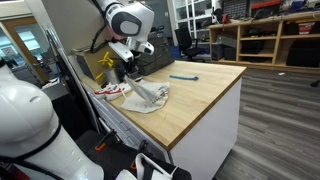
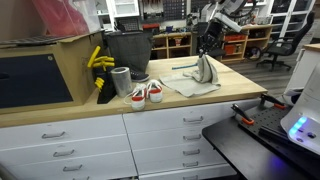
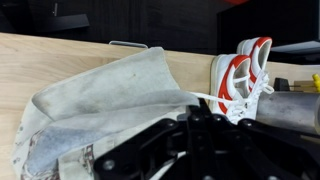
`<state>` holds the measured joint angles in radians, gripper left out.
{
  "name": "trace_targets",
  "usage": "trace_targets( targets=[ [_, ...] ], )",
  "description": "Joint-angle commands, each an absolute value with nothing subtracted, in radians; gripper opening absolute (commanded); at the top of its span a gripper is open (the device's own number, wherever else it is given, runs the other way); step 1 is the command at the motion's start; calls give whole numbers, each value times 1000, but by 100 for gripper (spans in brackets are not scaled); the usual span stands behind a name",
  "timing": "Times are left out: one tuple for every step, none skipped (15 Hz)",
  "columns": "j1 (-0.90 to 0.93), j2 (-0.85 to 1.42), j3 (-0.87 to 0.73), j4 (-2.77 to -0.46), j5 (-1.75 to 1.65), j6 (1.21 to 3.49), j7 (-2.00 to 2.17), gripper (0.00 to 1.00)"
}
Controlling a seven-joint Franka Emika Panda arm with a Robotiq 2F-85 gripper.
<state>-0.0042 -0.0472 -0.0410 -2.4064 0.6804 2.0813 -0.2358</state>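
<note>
The pincer [image 2: 205,55] is pressed shut on the cloth [image 2: 200,80], pinching up a peak. The rest of the cloth drapes directly beneath it onto the counter [image 2: 110,110]. The shoes [image 2: 147,93] lie off to one side, just beside the cloth's edge.

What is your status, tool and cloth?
Tool shut on cloth, one part raised. Rest lies on counter. Shoes beside cloth, apart from tool.
</note>
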Motion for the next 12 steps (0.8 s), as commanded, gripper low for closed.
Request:
trace_targets(
  targets=[
    [2, -13, -23, -2388, 685, 2091, -279, 1],
    [5, -7, -17, -2389, 693, 2097, -286, 1],
    [10, -2, -8, -2390, 705, 2107, -294, 1],
    [14, 4, 1, -2392, 716, 2118, -297, 1],
    [19, 11, 11, -2392, 730, 2130, -299, 1],
    [26, 17, 21, -2393, 743, 2146, -301, 1],
    [33, 27, 31, -2391, 751, 2165, -305, 1],
    [39, 41, 41, -2387, 760, 2184, -307, 1],
    [47, 52, 51, -2386, 764, 2211, -308, 1],
    [53, 64, 60, -2385, 768, 2229, -311, 1],
    [61, 74, 71, -2383, 771, 2253, -309, 1],
    [66, 87, 80, -2380, 777, 2270, -310, 1]
  ],
)
